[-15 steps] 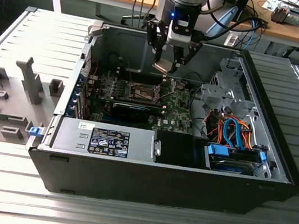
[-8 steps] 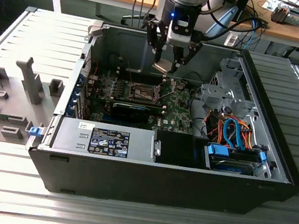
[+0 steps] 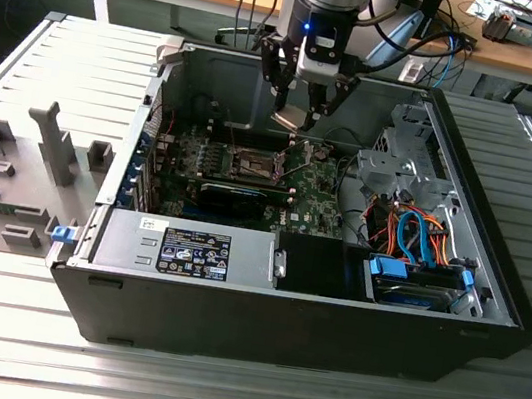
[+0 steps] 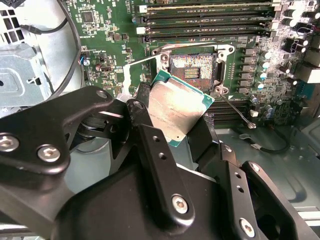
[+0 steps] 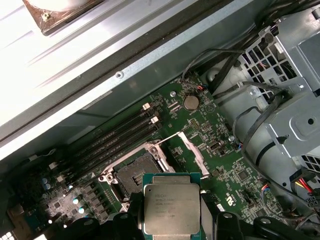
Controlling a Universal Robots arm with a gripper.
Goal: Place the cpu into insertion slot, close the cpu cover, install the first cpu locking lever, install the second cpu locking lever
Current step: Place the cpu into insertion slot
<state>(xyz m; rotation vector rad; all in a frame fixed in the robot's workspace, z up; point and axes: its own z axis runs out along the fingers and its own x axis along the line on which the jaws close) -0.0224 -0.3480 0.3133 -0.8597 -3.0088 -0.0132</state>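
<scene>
One pincer (image 3: pixel 294 115) clamps the cpu (image 4: pixel 177 107) above the open computer case (image 3: pixel 227 320), where the motherboard (image 3: pixel 316 202) bears the uncovered insertion slot (image 4: pixel 192 70), its cpu cover (image 5: pixel 194 155) seemingly hinged up.

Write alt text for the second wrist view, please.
The gripper holds the cpu over a green motherboard. The empty insertion slot shows just past the cpu, beside long memory slots.

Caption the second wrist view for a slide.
The gripper clamps the cpu above the green motherboard, with the insertion slot uncovered and empty beyond.
</scene>
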